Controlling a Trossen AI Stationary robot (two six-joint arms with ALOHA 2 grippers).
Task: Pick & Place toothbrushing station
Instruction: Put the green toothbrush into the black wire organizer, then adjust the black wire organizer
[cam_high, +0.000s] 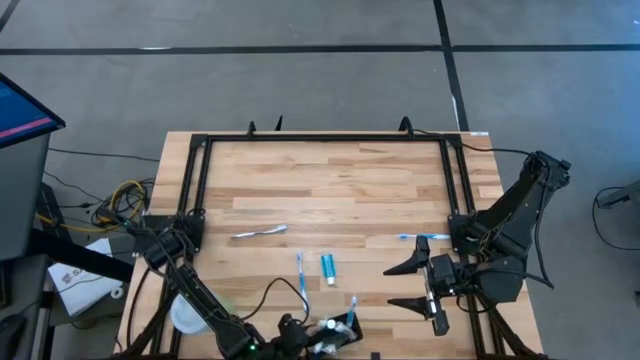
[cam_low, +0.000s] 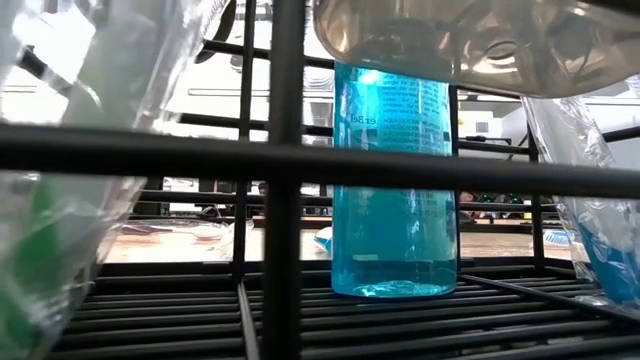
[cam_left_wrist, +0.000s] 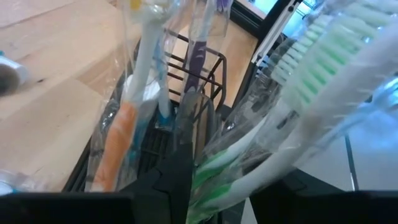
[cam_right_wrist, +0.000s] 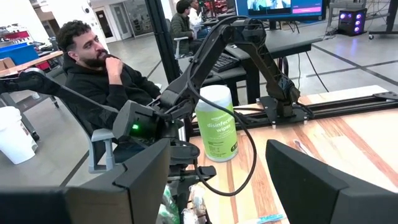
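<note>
Overhead, table-level, two wrist-mounted cameras

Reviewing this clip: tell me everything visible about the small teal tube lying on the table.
The teal tube lies flat on the light wooden table, in the near-middle area. It is short and slim, teal along its body with a paler end; material cannot be told. It lies lengthwise, roughly front to back. Just beside it, on the left arm's side, lies a blue-and-white toothbrush, close but seemingly apart. Neither end effector touches it: the left end effector is nearer the front edge, the right end effector off to the other side.
</note>
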